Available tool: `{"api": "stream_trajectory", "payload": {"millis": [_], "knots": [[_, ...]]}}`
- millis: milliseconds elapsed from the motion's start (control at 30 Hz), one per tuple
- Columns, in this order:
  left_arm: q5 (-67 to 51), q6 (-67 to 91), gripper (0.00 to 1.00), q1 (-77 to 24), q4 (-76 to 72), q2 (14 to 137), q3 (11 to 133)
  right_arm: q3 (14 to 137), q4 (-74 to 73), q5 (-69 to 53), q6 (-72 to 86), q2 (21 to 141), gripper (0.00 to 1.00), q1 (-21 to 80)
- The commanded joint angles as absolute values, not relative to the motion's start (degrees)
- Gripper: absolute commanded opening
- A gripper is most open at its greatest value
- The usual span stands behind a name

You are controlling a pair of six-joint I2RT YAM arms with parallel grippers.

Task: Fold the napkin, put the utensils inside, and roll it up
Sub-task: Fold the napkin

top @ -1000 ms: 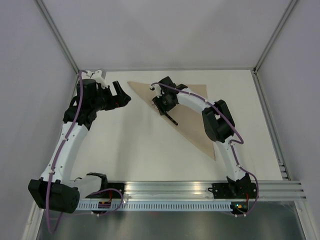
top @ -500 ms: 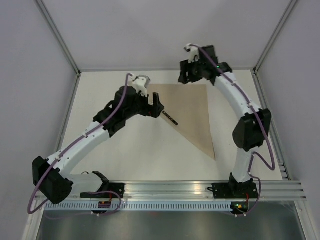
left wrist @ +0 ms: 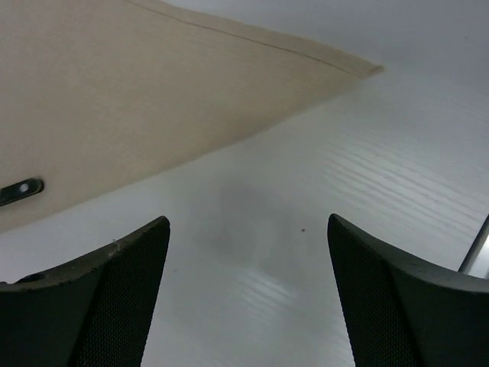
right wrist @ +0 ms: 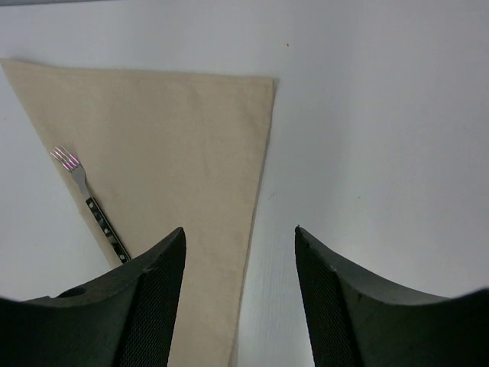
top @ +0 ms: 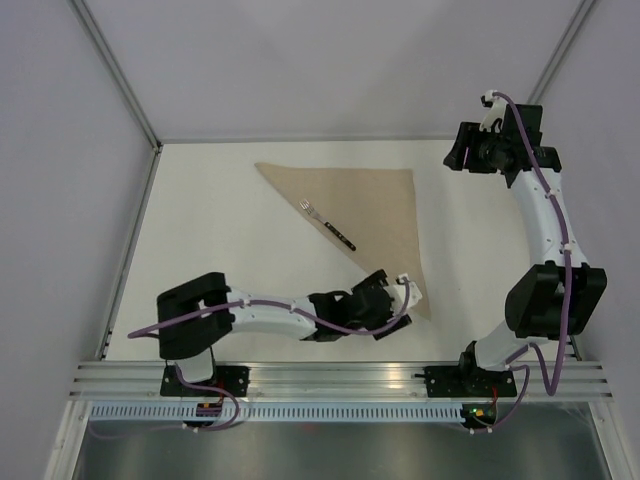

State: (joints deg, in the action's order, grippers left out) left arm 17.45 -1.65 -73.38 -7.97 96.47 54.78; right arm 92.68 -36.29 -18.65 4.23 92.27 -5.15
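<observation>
The tan napkin (top: 375,215) lies folded into a triangle on the white table, its long edge running from back left to front right. One of the utensils, a fork (top: 328,225) with a dark handle, rests on it along that long edge. My left gripper (top: 392,300) is low beside the napkin's near corner, open, with bare table between its fingers (left wrist: 246,220). The napkin (left wrist: 114,92) and the fork's handle end (left wrist: 19,189) show at the upper left of the left wrist view. My right gripper (top: 455,158) is raised at the back right, open and empty (right wrist: 240,229), looking down on the napkin (right wrist: 168,153) and fork (right wrist: 88,202).
Grey walls with metal corner posts (top: 120,75) enclose the table on three sides. An aluminium rail (top: 340,378) carrying both arm bases runs along the near edge. The left arm (top: 270,315) lies low across the front of the table.
My right gripper left the fork on the napkin and rose away to the back right. My left arm swung from the back left down to the napkin's near corner.
</observation>
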Motion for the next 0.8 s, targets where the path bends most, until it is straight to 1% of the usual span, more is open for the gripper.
{"api": "stream_trajectory", "payload": {"millis": [0, 33, 167, 367, 567, 767], "knots": [[23.20, -9.66, 0.87, -78.65, -14.77, 102.47, 59.85, 92.02, -38.67, -18.81, 3.52, 91.23, 0.64, -6.76], [23.64, -10.19, 0.87, -79.45, -14.94, 105.18, 61.33, 91.93, -38.85, -18.81, 3.43, 91.23, 0.64, -7.38], [24.61, -13.00, 0.84, -82.52, -18.01, 109.15, 62.84, 91.67, -38.76, -18.11, 3.25, 90.35, 0.64, -8.17], [24.35, -14.06, 0.81, -82.79, -21.53, 112.58, 63.90, 90.97, -38.41, -18.02, 3.60, 90.18, 0.63, -8.26], [24.08, -13.80, 0.72, -82.79, -24.52, 117.51, 66.27, 89.83, -37.35, -18.46, 3.78, 90.00, 0.63, -8.26], [27.33, -15.02, 0.67, -82.79, -28.20, 121.90, 68.55, 89.21, -37.00, -19.16, 3.78, 90.18, 0.62, -8.26]]}}
